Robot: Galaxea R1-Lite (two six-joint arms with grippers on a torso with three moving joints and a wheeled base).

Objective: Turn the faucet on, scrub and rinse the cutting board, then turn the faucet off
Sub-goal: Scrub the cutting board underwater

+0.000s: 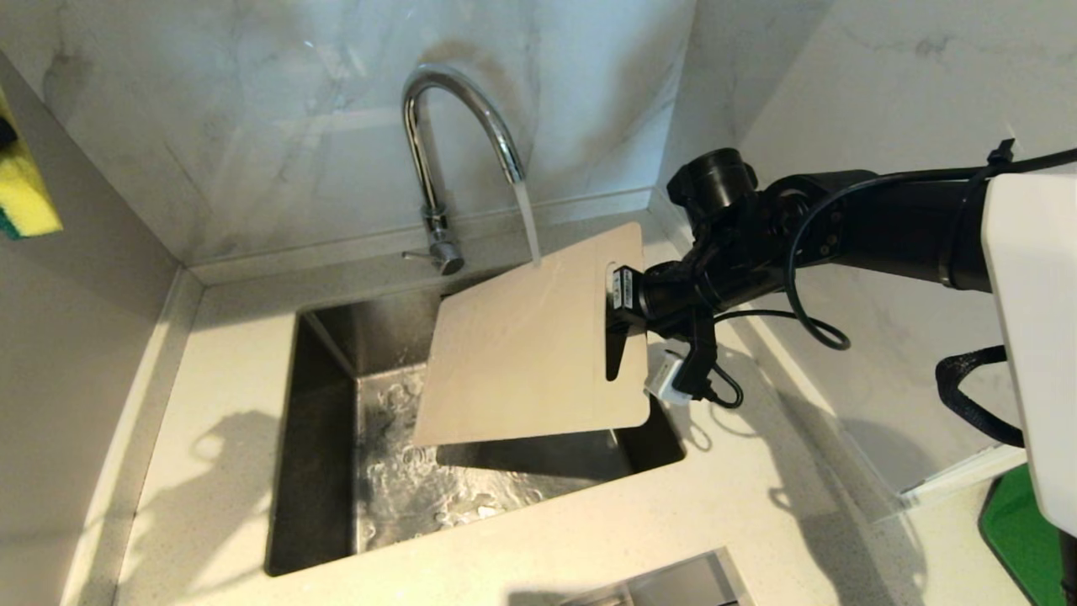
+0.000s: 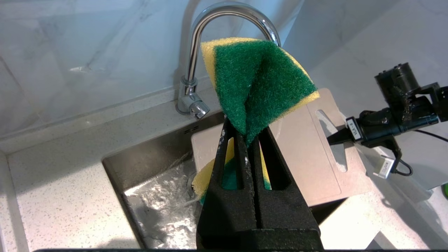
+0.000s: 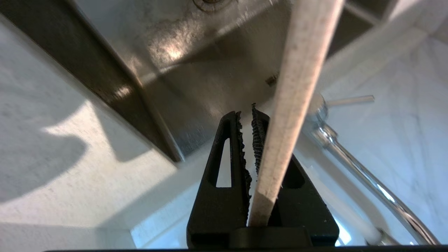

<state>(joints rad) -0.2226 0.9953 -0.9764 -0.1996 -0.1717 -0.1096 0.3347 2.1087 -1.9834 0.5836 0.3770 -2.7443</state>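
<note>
Water runs from the chrome faucet (image 1: 458, 126) onto the far edge of the cream cutting board (image 1: 522, 345). The board is held tilted over the sink (image 1: 315, 454). My right gripper (image 1: 617, 353) is shut on the board's right edge beside the slot handle. In the right wrist view the board's edge (image 3: 297, 87) sits between the fingers of that gripper (image 3: 246, 111). My left gripper (image 2: 246, 136) is shut on a folded green-and-yellow sponge (image 2: 259, 80), held up to the left of the sink, apart from the cutting board (image 2: 308, 154). In the head view only the sponge (image 1: 25, 194) shows at the far left.
The faucet's thin lever (image 1: 418, 253) sticks out to the left at its base. Water pools on the sink floor (image 1: 421, 488). Marble walls close in behind and to the right. A green flat object (image 1: 1018, 530) lies at the lower right, and pale counter surrounds the sink.
</note>
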